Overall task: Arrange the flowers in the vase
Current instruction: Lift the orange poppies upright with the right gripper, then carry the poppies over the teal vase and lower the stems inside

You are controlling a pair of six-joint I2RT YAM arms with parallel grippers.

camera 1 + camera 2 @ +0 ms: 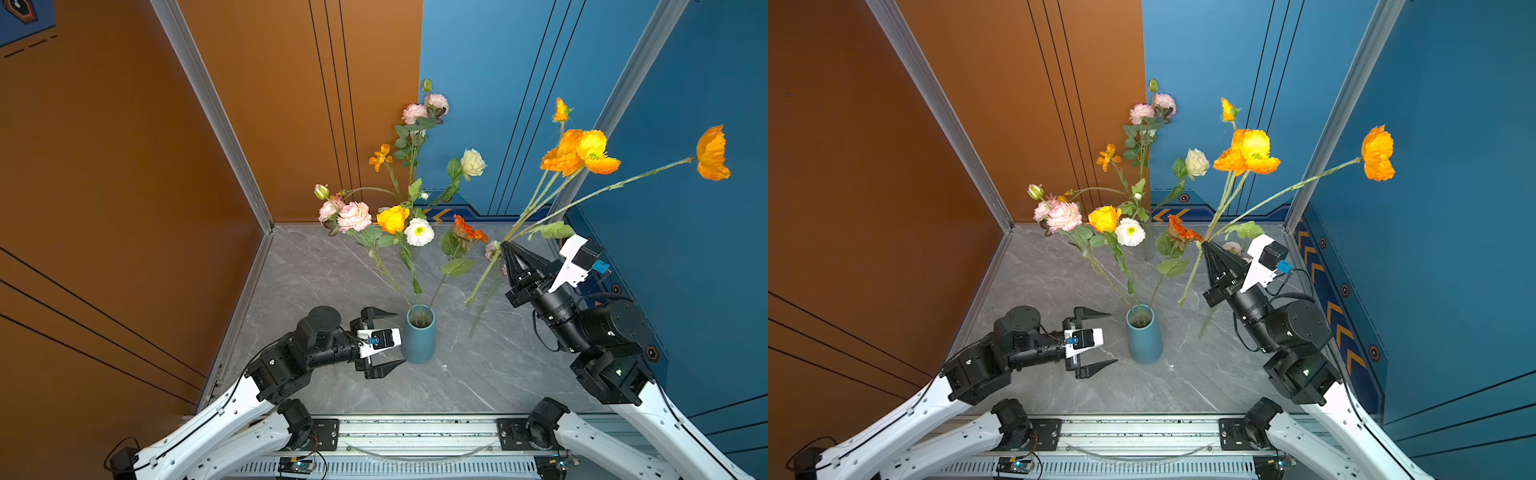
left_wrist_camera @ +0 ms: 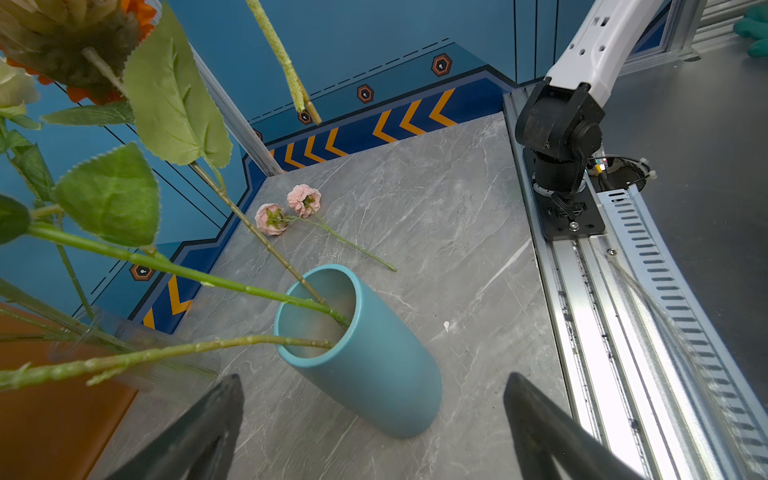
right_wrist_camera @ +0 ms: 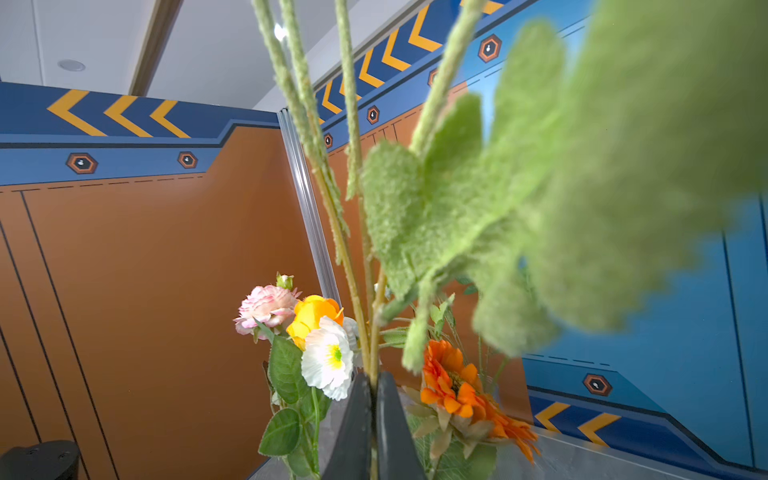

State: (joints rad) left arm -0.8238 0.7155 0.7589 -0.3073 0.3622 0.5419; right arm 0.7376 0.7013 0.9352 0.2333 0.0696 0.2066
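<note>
1. In both top views the teal cylindrical ceramic vase (image 1: 420,338) stands upright near the middle of the grey marbled table (image 1: 316,270), holding several leafy flowers (image 1: 392,220). The left end effector (image 1: 400,337) sits just left of it, released and empty. The right end effector (image 1: 505,246), farther back and to the right, is clenched on the fuzzy stems of a spray of orange poppy-like blooms (image 1: 582,154). The spray's long axis slants from blooms high at the far right down to a cut end low at the near left. That end stops right of and beyond the vase mouth, so it probably needs carrying left and nearer, then tipping upright. The right arm holds it, while the left is nearer the vase.
2. In the left wrist view three stems lean on the vase rim, leaving room inside. The left fingers (image 2: 216,415) flank the vase without touching. A pink two-bloom sprig (image 2: 305,199) lies flat on the table beyond.
3. In the right wrist view the fingers (image 3: 357,415) press together on the stems. The vase itself is hidden.
</note>
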